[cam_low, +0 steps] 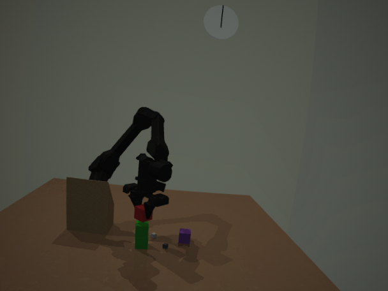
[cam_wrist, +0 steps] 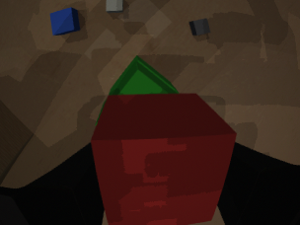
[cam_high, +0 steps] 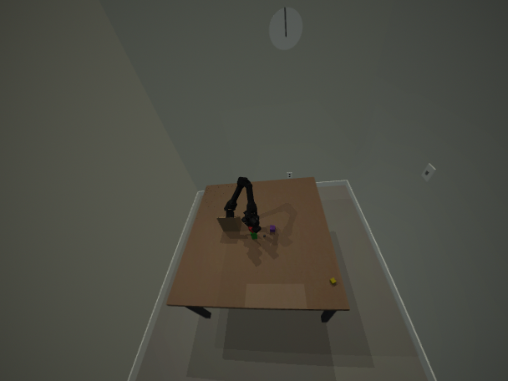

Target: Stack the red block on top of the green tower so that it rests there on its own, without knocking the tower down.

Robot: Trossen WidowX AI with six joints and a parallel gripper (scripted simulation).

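Note:
The red block point(cam_high: 251, 229) point(cam_low: 140, 214) point(cam_wrist: 163, 178) is between the fingers of my gripper point(cam_low: 143, 211) point(cam_wrist: 154, 140), which is shut on it. The green tower point(cam_high: 254, 236) point(cam_low: 141, 237) point(cam_wrist: 142, 85) stands upright on the table. In the exterior view the red block is right above the tower's top, slightly tilted; I cannot tell if they touch. In the wrist view the tower's top shows beyond the block's far edge, turned at an angle to it; the rest of the top is hidden under the block.
A purple block point(cam_high: 272, 228) point(cam_low: 184, 236) lies right of the tower. A small dark cube point(cam_low: 165, 246) point(cam_wrist: 199, 27), a small white cube point(cam_low: 154, 235) point(cam_wrist: 114, 5) and a blue block point(cam_wrist: 64, 21) lie nearby. A brown box-like obstacle point(cam_high: 230, 224) point(cam_low: 87, 205) stands left. A yellow block point(cam_high: 332, 281) is near the table's edge.

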